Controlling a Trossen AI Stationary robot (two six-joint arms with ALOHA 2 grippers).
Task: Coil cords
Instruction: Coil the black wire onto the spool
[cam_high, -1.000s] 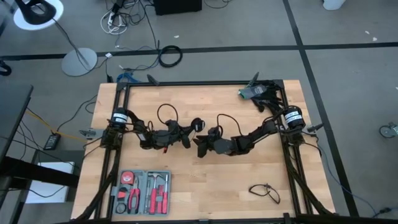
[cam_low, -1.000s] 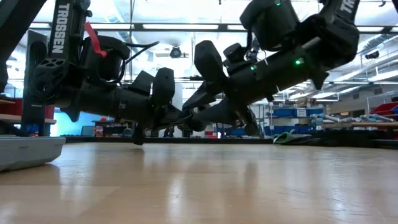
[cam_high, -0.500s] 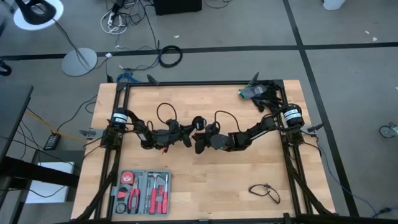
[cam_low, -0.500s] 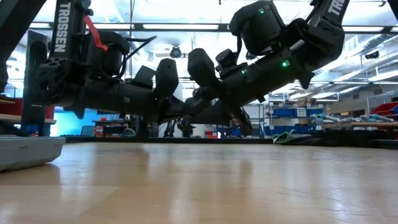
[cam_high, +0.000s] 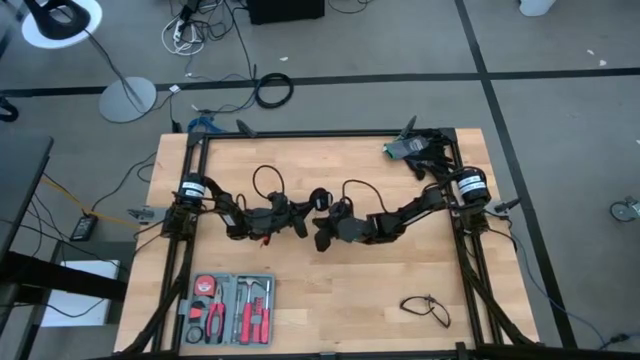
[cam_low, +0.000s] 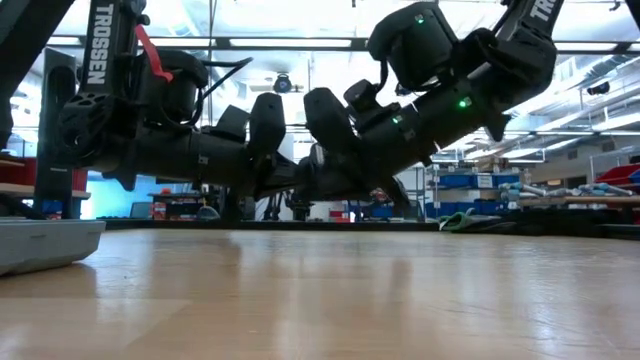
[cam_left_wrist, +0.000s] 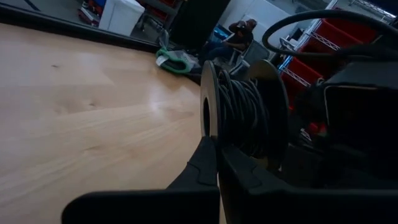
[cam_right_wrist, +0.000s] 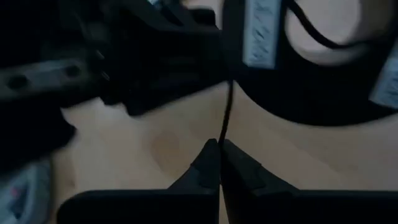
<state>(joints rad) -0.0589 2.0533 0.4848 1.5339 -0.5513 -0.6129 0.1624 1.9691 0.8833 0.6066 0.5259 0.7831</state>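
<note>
A thin black cord is wound on a small round black disc (cam_left_wrist: 249, 112), held upright just above the table. My left gripper (cam_left_wrist: 214, 149) is shut on the disc's rim. In the high view the disc (cam_high: 320, 198) sits at the table's middle, with the left gripper (cam_high: 303, 226) to its left and the right gripper (cam_high: 322, 238) right beside it. The right arm's own cable arcs up near it. In the right wrist view my right gripper (cam_right_wrist: 219, 148) is shut on a thin strand of cord (cam_right_wrist: 227, 106) running away from the fingertips.
A tool tray (cam_high: 228, 308) with red-handled tools lies at the front left. A small black wire loop (cam_high: 427, 308) lies at the front right. A green and grey object (cam_high: 405, 150) sits at the back right corner. The black frame rails (cam_high: 330, 133) edge the table.
My right gripper has stayed beside the left gripper and the disc, and its fingers have closed from wide open onto the cord. The left arm has stayed in place.
</note>
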